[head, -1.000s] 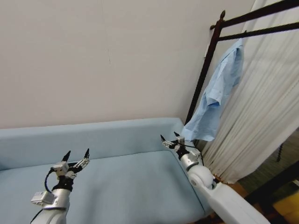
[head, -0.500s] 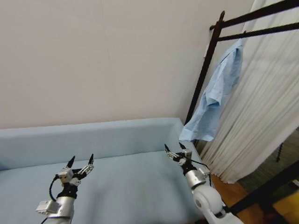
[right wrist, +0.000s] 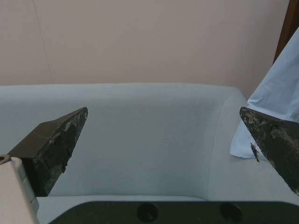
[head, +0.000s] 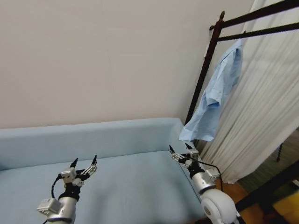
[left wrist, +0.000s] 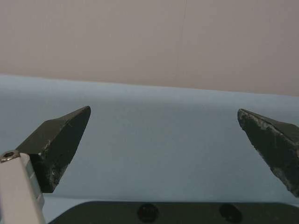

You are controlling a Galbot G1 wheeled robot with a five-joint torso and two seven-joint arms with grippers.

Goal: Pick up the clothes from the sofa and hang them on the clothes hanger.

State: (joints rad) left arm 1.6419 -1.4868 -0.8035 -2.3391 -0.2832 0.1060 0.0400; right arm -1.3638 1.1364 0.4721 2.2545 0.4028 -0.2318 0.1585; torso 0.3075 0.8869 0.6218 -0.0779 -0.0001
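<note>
My left gripper & right gripper gape wide, empty, over sofa; shirt hanging on rack looks light, limp, so I'd pinch bunched cloth nr collar.

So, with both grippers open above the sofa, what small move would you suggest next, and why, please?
Probably draw the right gripper a little away from the blue shirt and park both arms low. The shirt is hanging below the rack's bar, touching neither gripper; both are open and hold nothing, the left gripper hovering above the sofa seat.
</note>
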